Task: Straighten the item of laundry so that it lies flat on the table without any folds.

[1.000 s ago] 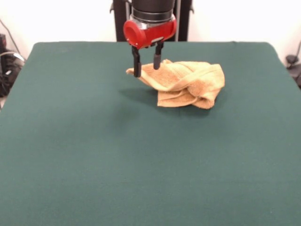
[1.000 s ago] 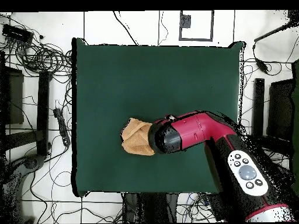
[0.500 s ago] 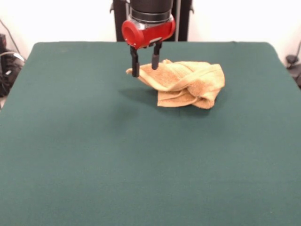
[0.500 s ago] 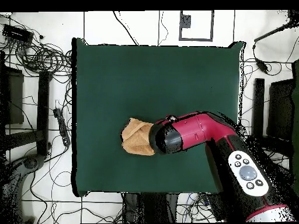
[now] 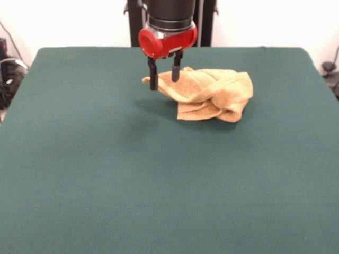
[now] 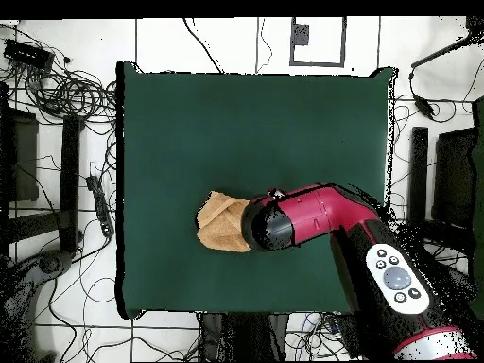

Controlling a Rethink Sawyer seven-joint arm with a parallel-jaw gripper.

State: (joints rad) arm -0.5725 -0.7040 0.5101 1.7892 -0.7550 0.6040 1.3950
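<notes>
One bad pinch is the worry here: the towel (image 5: pixel 209 94) sits bunched in layered folds on the far half of the counter (image 5: pixel 106 174), so a bite that catches several layers would probably lift the whole wad instead of opening it. The tool (image 5: pixel 164 81) hangs at the towel's raised corner, fingers slightly apart, one either side of the corner. Can't tell if they're touching it, but nothing looks clamped.

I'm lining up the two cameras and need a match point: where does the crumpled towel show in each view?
Front view: the towel lies bunched at the table's far middle, just right of centre, with the gripper at its left corner.
Overhead view: the towel sits left of centre toward the bottom, its right part hidden under the arm.
Shared landmark: the red gripper housing beside the towel.
</notes>
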